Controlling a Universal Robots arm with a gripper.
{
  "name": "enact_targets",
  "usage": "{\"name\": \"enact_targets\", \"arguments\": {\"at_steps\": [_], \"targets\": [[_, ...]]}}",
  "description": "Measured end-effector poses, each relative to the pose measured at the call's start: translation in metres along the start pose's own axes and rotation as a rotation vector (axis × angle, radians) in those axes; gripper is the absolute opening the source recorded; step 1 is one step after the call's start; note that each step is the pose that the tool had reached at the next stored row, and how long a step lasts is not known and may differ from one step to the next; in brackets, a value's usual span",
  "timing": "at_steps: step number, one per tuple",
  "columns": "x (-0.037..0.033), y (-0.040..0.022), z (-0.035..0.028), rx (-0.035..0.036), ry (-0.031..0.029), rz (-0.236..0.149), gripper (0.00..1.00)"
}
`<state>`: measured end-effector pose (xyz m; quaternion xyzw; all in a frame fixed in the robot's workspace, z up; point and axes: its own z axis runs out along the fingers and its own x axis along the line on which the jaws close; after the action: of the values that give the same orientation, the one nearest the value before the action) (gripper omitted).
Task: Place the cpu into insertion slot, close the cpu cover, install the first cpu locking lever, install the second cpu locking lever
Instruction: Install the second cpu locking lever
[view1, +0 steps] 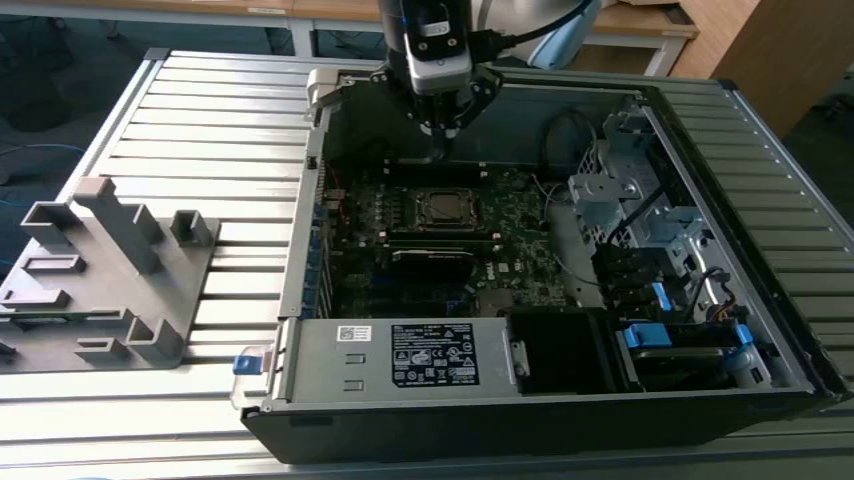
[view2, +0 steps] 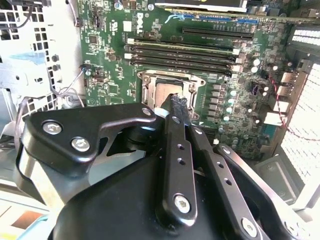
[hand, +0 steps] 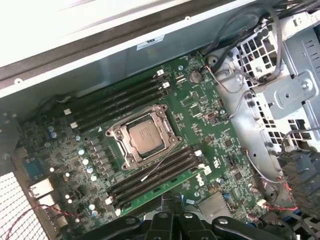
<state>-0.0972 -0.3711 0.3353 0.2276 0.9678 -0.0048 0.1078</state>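
Observation:
The cpu (hand: 145, 137) lies flat in the insertion slot (hand: 159, 111) on the green motherboard. The silver cpu cover (hand: 121, 134) is down around it as a frame. A thin wire-like lever (hand: 160, 162) slants out from one socket edge across the memory slots. In the exterior view my gripper (view1: 441, 148) hangs above the open computer case, higher than the socket (view1: 447, 207) and toward its far side. In the second wrist view my gripper (view2: 177, 101) has its black fingers pressed together, with the cpu (view2: 164, 91) just beyond the tips. Nothing shows between them.
Long black memory slots (hand: 120, 97) flank the socket on two sides. A metal drive cage (view1: 641, 200) with cables fills the case on the exterior view's right. A power supply box (view1: 400, 355) sits at the near end. A grey fixture (view1: 107, 270) stands on the slatted table at the left.

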Motion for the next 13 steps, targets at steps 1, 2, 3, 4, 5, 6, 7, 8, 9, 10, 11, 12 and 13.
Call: {"name": "enact_targets", "arguments": {"at_steps": [1,2,3,4,5,6,7,8,9,10,11,12,13], "targets": [[-0.0001,0.0,-0.0004,0.0,-0.0012,0.003,0.11],[-0.0002,0.0,-0.0007,0.0002,-0.0024,0.006,0.11],[-0.0002,0.0001,-0.0011,0.0002,-0.0037,0.009,0.11],[-0.0003,0.0001,-0.0015,0.0004,-0.0048,0.012,0.11],[-0.0004,0.0001,-0.0018,0.0004,-0.006,0.015,0.11],[-0.0003,0.0001,-0.0018,0.0005,-0.0056,0.015,0.11],[-0.0003,0.0001,-0.0018,0.001,-0.0047,0.015,0.11],[-0.0003,0.0001,-0.0018,0.0016,-0.0038,0.015,0.11],[-0.0003,0.0001,-0.0018,0.0018,-0.0032,0.014,0.11],[-0.0004,0.0001,-0.0019,0.0022,-0.0026,0.014,0.11],[-0.0004,0.0001,-0.0018,0.0027,-0.0015,0.014,0.11],[-0.0004,0.0001,-0.0017,0.0036,0.0005,0.014,0.11],[-0.0004,0.0001,-0.0017,0.0051,0.0037,0.014,0.11]]}}
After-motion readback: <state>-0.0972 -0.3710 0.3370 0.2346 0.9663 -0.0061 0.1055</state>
